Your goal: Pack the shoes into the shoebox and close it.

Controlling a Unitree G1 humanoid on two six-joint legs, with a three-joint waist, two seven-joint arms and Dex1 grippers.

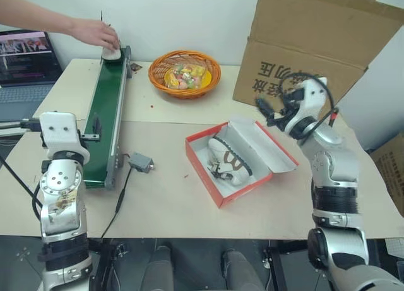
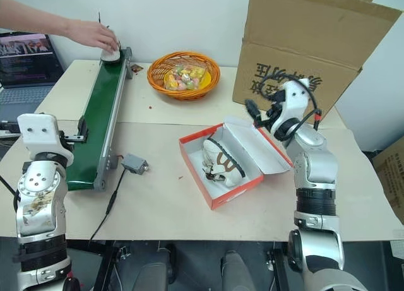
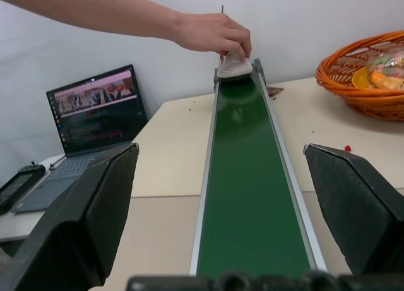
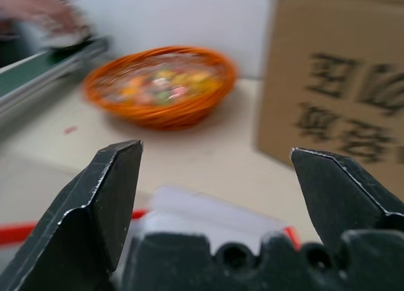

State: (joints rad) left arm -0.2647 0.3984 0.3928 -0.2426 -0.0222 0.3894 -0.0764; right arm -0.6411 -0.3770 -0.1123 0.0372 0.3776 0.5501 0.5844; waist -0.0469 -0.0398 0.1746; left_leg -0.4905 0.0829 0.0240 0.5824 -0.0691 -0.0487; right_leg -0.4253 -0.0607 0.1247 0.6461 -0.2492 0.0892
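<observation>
The red-orange shoebox (image 1: 246,190) stands open on the table, right of centre, its white-lined lid (image 1: 262,146) folded out to the right. One cream shoe (image 1: 228,160) with dark laces lies inside it. The other shoe (image 3: 233,67) sits at the far end of the green conveyor belt (image 1: 104,114), under a person's hand (image 1: 95,32). My left gripper (image 3: 221,149) is open at the near end of the belt and looks along it, with nothing between its fingers. My right gripper (image 4: 216,149) hangs open and empty just beyond the box's lid.
An orange basket (image 1: 184,73) of sweets stands at the back centre. A big brown carton (image 1: 309,45) rises at the back right, close behind my right gripper. A laptop (image 1: 25,54) sits far left. A small grey box (image 1: 140,161) with a cable lies between the belt and the shoebox.
</observation>
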